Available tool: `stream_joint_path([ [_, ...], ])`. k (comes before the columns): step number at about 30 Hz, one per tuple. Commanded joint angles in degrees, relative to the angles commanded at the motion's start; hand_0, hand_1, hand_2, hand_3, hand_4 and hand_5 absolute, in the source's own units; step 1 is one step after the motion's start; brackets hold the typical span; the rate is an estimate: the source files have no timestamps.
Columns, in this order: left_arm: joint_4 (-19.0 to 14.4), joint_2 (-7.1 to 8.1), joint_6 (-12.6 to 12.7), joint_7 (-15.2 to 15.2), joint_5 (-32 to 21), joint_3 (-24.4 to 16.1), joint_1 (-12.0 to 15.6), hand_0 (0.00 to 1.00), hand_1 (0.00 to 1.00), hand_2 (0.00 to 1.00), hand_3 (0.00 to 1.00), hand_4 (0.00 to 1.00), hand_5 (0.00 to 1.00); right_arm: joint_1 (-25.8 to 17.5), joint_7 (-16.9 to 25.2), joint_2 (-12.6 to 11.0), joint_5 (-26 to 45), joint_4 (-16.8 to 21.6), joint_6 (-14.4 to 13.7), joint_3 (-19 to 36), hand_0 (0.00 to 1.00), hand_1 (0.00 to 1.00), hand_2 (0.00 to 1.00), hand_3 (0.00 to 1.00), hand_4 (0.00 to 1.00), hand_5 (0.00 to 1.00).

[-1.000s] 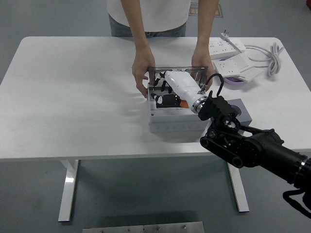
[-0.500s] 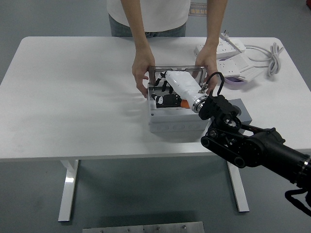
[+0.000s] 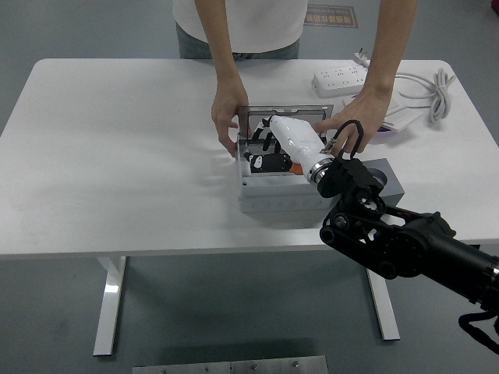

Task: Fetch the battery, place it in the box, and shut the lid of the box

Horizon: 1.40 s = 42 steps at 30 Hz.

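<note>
You get bright, even light from overhead, with no hard glare on the white table (image 3: 117, 156). Soft, faint shadows fall just left of the box (image 3: 277, 199) and under the person's hands. The frame is sharp throughout, though the table's edges bow slightly toward the corners.

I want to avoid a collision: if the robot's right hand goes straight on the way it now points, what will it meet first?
The right hand points up-left inside the open box. It would probably first meet the box's far-left wall, where the person's hand grips the edge. Depth is unclear from this single view.
</note>
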Motion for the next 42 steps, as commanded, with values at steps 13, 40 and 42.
stream_joint_path([
  [13,-0.3,0.0,0.6,0.5,-0.6,0.1,0.2,0.577,0.72,0.684,0.605,0.706,0.158,-3.4,-8.3,-3.9,-4.2,10.5,7.2,7.0,0.063,0.205,0.289,0.356,0.479,0.142],
  [40,-0.6,-0.28,0.2,1.2,1.8,-1.1,-1.3,0.578,0.719,0.685,0.606,0.708,0.16,3.8,3.2,0.1,-0.3,-3.7,-4.4,10.6,0.189,0.271,0.335,0.426,0.54,0.234],
  [42,-0.7,-0.25,0.1,1.3,2.0,-1.2,-1.4,0.578,0.719,0.685,0.606,0.708,0.16,4.5,3.6,0.2,0.8,-5.9,-3.1,9.8,0.189,0.271,0.335,0.426,0.54,0.234],
])
